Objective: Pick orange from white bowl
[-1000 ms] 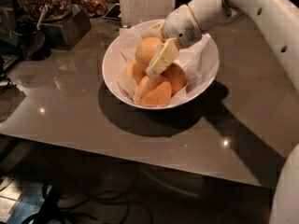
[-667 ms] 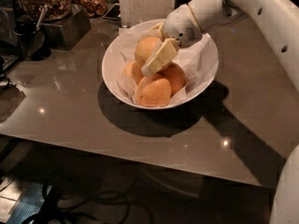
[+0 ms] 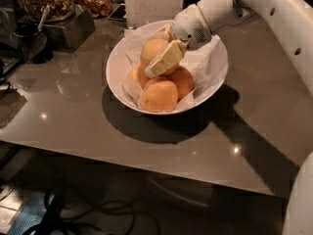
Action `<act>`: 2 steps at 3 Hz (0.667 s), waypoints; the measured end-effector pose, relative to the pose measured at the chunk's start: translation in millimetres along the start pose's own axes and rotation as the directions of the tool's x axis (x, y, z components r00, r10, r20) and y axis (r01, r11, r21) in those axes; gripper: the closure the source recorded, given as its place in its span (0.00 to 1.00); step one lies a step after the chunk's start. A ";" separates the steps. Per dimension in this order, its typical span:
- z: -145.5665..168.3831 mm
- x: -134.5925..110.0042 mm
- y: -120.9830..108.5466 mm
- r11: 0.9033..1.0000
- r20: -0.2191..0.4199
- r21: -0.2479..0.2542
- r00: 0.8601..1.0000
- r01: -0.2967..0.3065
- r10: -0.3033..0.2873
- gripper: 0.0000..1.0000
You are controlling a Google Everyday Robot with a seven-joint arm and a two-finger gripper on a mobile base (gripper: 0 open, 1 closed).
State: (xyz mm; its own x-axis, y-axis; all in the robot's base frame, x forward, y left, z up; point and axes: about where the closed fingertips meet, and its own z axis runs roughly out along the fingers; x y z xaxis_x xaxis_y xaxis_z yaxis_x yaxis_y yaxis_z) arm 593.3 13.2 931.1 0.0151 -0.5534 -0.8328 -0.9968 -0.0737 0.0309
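Camera view shows the near finger lying slantwise across the front of the orange, while the far finger is mostly hidden behind the fruit. The gripper clasps the orange from both sides, at the top of the pile in the white bowl. Three deeper-coloured oranges sit under and beside it on crumpled paper. The white arm runs off the upper right edge. The bowl stands on a grey table, and its shadow hides the surface beneath it.
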 end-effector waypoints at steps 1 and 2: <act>0.0 0.0 0.0 1.000 0.000 0.000 1.000 0.000 0.000 0.88; 0.0 0.0 0.0 1.000 0.000 0.000 1.000 0.000 0.000 1.00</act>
State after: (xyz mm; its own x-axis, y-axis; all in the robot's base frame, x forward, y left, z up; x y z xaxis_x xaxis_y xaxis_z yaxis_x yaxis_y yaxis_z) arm 593.3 13.2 931.1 0.0151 -0.5534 -0.8328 -0.9968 -0.0737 0.0309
